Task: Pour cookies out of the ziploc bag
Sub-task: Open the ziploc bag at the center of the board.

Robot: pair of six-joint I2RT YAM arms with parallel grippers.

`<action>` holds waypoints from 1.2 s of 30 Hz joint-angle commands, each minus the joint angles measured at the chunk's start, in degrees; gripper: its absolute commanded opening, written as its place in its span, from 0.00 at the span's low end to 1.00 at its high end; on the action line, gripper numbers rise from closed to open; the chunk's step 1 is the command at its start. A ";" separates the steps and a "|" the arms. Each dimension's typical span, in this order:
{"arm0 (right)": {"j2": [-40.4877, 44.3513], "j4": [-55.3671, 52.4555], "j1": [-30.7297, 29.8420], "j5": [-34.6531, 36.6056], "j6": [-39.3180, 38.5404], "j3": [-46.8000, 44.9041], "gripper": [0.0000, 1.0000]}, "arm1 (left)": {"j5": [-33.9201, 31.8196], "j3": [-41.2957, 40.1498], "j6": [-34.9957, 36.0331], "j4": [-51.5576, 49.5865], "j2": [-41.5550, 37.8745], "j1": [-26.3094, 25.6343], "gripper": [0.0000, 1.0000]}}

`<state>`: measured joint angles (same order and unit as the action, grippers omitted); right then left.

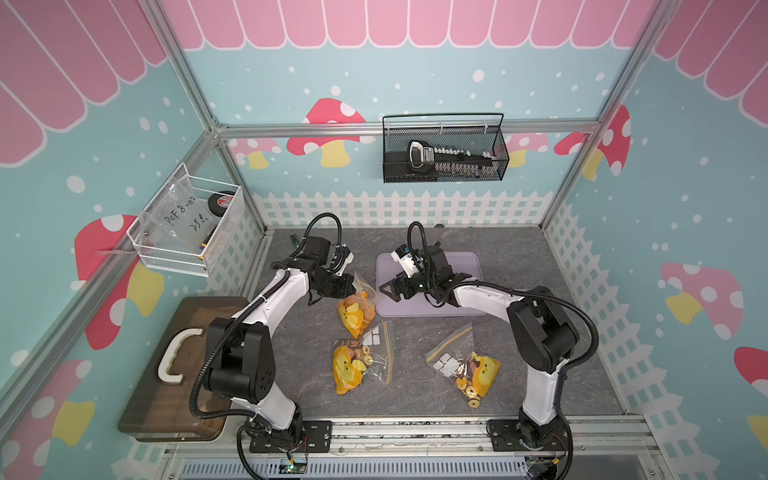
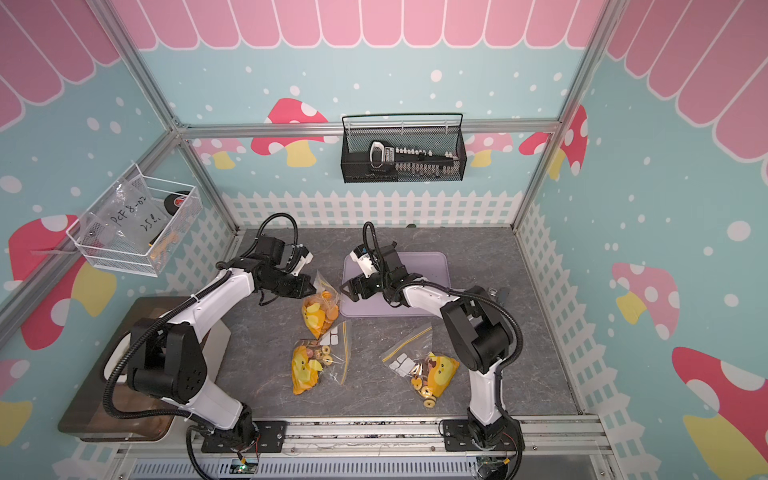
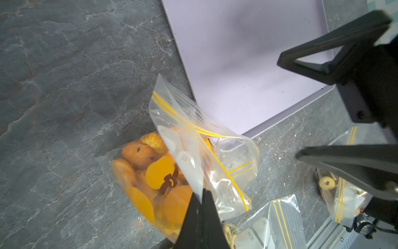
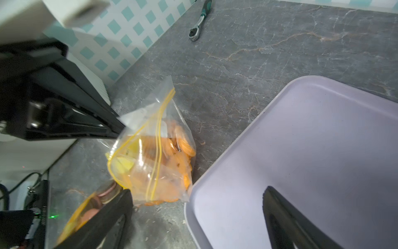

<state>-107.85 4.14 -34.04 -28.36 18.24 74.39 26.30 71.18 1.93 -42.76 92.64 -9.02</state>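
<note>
Cookies (image 3: 137, 154) fill the ziploc bag (image 3: 193, 138), its top clamped in the left gripper (image 3: 202, 191). The right gripper (image 4: 197, 191) gapes empty over the tray (image 4: 323, 140)

Bright, even light fell from above in both top views, shadows were soft on the grey tabletop (image 1: 519, 257), and the walls (image 1: 685, 208) bowed at the frame edges. At the left wrist the clear bag (image 3: 193, 138) threw white glare and a faint shadow lay across the lilac tray (image 3: 247, 54); at the right wrist the near corners were blurry.
</note>
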 commanded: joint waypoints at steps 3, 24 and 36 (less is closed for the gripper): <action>1.48 -8.25 -0.83 -0.78 3.33 4.79 0.99 | 3.40 1.34 1.79 1.59 -3.99 -0.41 0.00; -7.48 -27.97 -7.21 12.44 3.81 18.47 0.72 | 3.83 0.19 1.23 2.88 -5.36 -1.38 0.00; -11.96 -35.44 -9.18 14.65 2.00 26.38 0.60 | 0.69 -0.73 0.14 3.54 -5.12 -3.82 0.00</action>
<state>-118.37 -27.75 -42.06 -14.44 21.04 98.19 27.33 70.70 1.83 -41.82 89.45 -12.36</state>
